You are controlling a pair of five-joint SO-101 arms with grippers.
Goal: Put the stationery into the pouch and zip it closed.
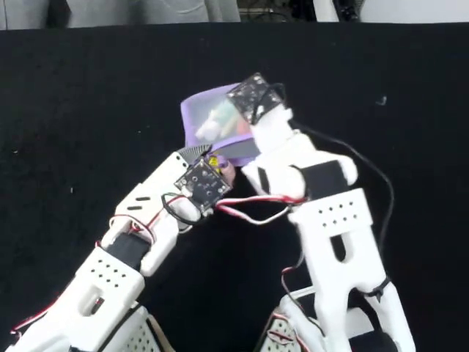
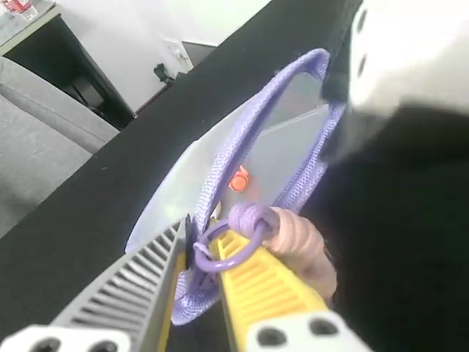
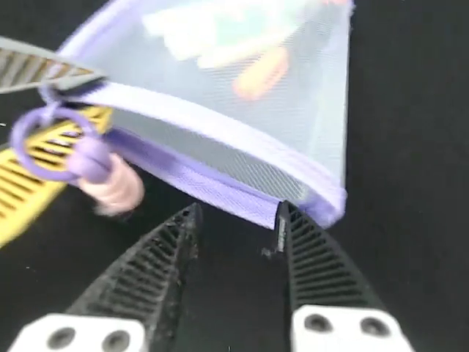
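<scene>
above mid table the pouch hangs with stationery inside. its zip edge runs from the left gripper, pinched on a corner, toward the spread right gripper at the far corner.

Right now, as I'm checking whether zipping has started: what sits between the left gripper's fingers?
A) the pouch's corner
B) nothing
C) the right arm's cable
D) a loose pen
A: in the left wrist view the left gripper pinches at the corner of the pouch, with the pink charm hanging beside the yellow finger.
</scene>
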